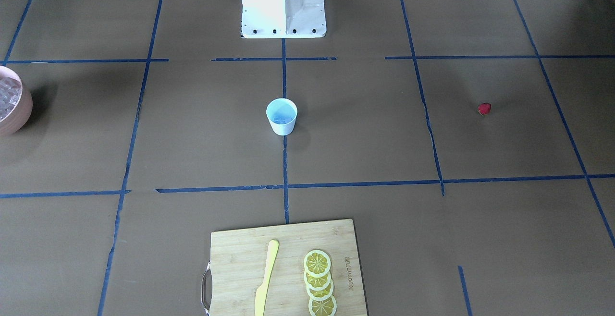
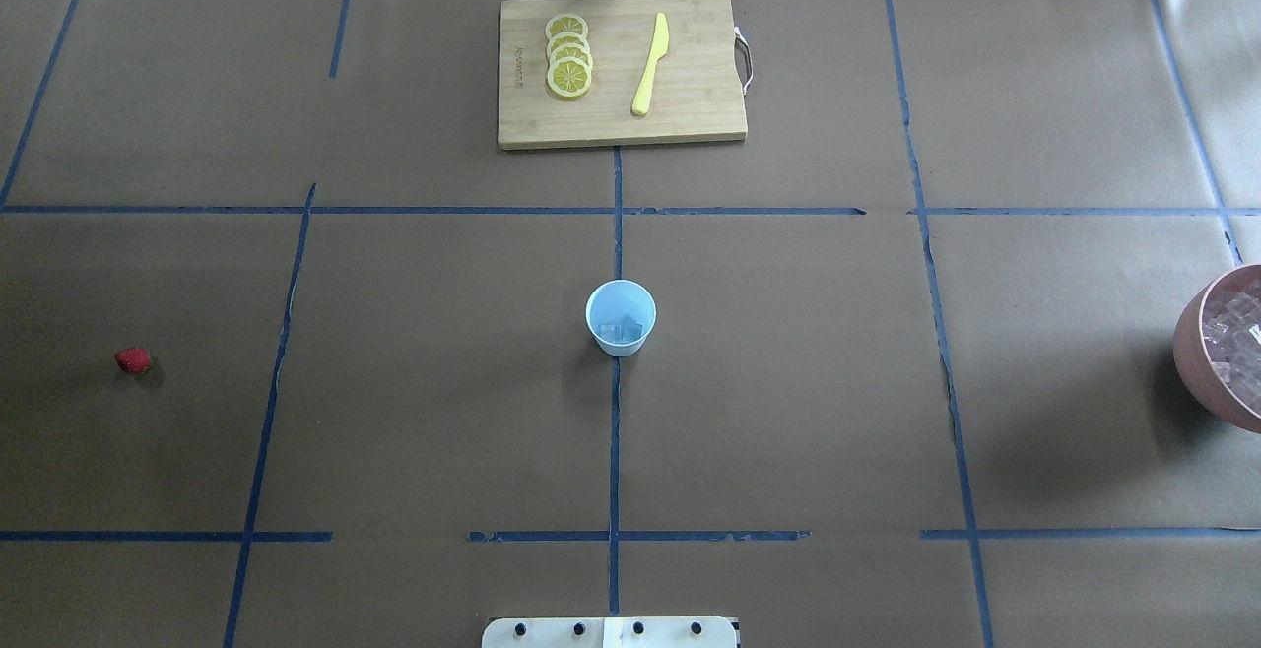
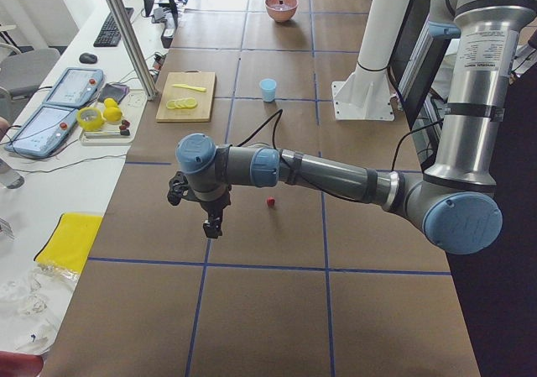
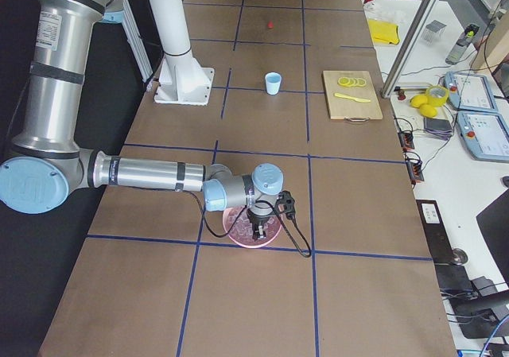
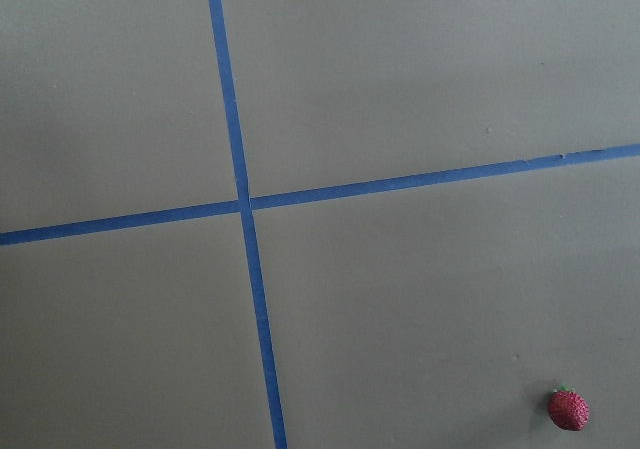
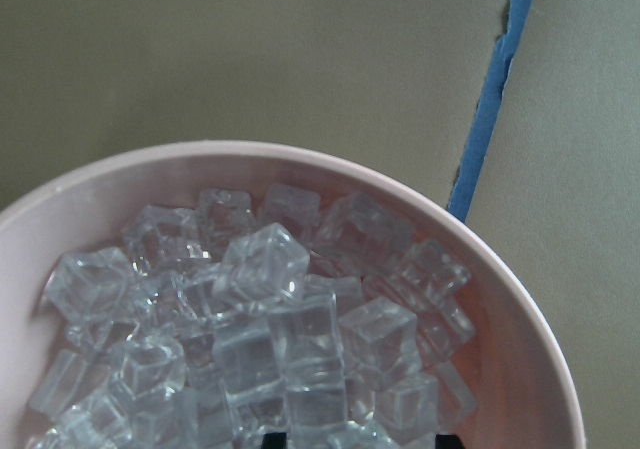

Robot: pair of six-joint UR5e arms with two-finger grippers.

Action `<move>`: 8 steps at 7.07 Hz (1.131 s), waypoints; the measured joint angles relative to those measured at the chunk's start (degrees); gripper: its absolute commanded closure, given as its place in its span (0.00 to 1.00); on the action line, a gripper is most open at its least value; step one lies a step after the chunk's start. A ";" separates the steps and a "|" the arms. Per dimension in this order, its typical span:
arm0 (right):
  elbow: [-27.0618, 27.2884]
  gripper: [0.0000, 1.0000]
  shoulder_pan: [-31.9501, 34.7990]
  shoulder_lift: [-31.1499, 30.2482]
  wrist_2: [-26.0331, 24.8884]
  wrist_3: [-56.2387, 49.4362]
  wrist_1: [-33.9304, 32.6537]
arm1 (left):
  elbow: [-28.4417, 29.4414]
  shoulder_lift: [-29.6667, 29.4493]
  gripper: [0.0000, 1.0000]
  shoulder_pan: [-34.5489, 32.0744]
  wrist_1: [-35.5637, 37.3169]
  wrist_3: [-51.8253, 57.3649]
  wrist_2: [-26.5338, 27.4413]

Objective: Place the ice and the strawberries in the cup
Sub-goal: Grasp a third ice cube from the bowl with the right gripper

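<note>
In the front-facing view neither gripper is showing. The cup (image 1: 282, 116) is standing mid-table, the strawberry (image 1: 484, 109) is lying well apart from it on bare paper, and the pink bowl (image 1: 19, 114) is sitting at the opposite edge.

In the overhead view a few cubes of ice (image 2: 623, 330) are already sitting inside the cup, so the berry looks like the part not yet done.

In the left side view the left gripper (image 3: 212, 226) is hanging above the table. The strawberry is lying near it, off toward the robot's base rather than beneath it. I cannot tell how its jaws are standing.

In the right side view the right gripper (image 4: 258, 231) is hovering low, directly over the pink bowl; again I cannot tell its opening.

In the left wrist view the strawberry is sitting in the lower right corner. The gripper should be centring over it before descending, then closing gently, since a small round berry is likely to roll.

In the right wrist view the ice is heaped directly below. A proud top cube, taken across flat faces, is probably the safest grasp, as the cubes look slippery.
</note>
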 measured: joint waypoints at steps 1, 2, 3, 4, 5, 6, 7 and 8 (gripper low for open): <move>-0.35 0.51 -0.03 0.00 0.00 0.00 0.02 | -0.01 0.01 0.00 0.00 0.00 0.00 0.00; -0.56 0.67 -0.05 0.00 -0.01 0.00 0.00 | -0.01 0.01 0.00 0.00 0.01 0.00 0.00; -0.67 0.96 -0.05 0.00 0.01 0.00 0.01 | -0.01 0.01 0.00 0.01 -0.01 0.00 0.00; -0.68 1.00 -0.05 0.00 0.05 -0.02 0.04 | -0.01 0.01 0.00 0.03 -0.03 0.00 0.00; -0.63 1.00 -0.05 0.00 0.09 -0.04 0.06 | -0.02 0.00 0.00 0.02 -0.03 0.02 0.00; -0.30 1.00 -0.06 0.00 0.14 0.09 0.07 | -0.03 -0.02 0.00 0.02 -0.04 0.04 0.02; 0.93 1.00 -0.04 0.01 0.27 0.61 0.05 | -0.03 -0.01 0.00 0.00 -0.02 0.02 0.04; 3.17 1.00 0.19 -0.05 0.49 1.32 -0.16 | -0.04 0.00 0.00 0.00 0.00 0.01 0.02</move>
